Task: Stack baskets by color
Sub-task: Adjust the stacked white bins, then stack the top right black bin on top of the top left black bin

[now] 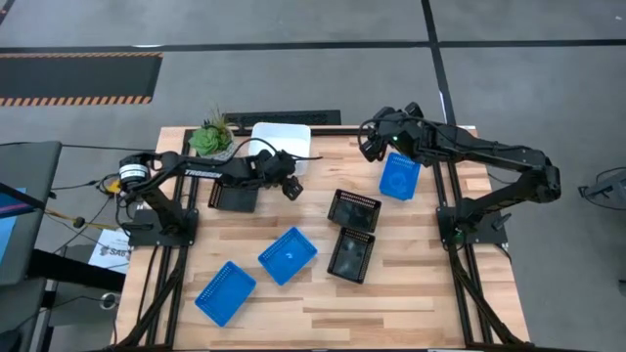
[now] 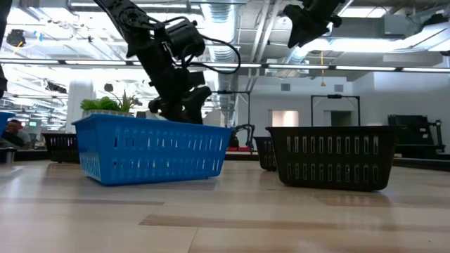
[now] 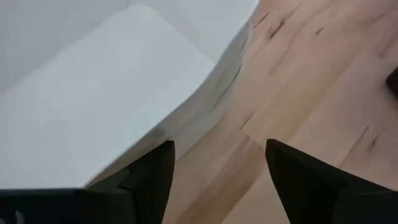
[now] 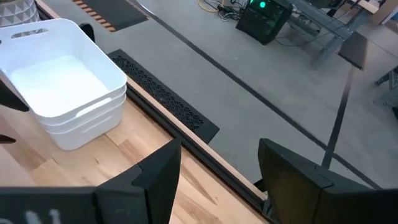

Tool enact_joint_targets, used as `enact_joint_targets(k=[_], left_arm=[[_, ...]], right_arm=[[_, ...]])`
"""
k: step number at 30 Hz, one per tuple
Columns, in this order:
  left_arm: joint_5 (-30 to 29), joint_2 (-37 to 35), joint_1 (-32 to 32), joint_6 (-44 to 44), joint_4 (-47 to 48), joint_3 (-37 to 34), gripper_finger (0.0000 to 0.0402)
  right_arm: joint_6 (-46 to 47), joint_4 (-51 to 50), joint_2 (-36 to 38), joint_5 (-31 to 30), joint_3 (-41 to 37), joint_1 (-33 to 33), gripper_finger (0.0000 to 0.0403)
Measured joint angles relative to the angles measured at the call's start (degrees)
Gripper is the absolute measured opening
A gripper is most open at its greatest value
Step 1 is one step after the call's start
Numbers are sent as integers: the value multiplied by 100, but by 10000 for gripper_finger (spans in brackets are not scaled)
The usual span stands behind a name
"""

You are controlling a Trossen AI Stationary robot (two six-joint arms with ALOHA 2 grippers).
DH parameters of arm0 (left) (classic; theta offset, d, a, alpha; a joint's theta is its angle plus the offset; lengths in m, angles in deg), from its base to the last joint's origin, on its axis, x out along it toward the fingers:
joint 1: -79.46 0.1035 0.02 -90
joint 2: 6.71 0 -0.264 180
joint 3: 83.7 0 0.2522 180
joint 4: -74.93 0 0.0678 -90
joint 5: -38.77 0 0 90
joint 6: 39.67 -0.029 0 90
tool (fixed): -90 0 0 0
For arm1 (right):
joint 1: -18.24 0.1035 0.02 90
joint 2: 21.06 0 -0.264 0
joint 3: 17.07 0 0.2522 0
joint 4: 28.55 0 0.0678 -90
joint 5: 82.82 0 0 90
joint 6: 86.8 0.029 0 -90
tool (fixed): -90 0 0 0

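Observation:
White baskets (image 1: 281, 140) sit nested in one stack at the table's far middle, also seen in the right wrist view (image 4: 62, 93). My left gripper (image 1: 291, 186) hangs open just near of the stack's corner (image 3: 143, 81), with bare wood between its fingers (image 3: 217, 168). A black basket (image 1: 235, 196) lies under the left arm. Two more black baskets (image 1: 353, 209) (image 1: 351, 253) rest mid-table. Three blue baskets (image 1: 399, 176) (image 1: 288, 255) (image 1: 225, 291) lie apart. My right gripper (image 1: 372, 145) is open, high above the table's far part (image 4: 217, 168).
A green potted plant (image 1: 210, 137) stands at the far left, beside the white stack. In the low view a blue basket (image 2: 151, 151) and a black basket (image 2: 330, 156) stand nearest. Bare wood lies along the table's near edge and at its right.

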Motion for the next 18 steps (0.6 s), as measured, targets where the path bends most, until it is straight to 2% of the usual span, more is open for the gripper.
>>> enact_joint_targets(k=[9, 18], left_arm=[[511, -558, -6, 114, 453, 2, 242], [496, -1631, -45, 508, 1479, 9, 242]], right_arm=[[190, -182, 0, 0, -2, 7, 239], [421, -281, 2, 3, -234, 7, 239]])
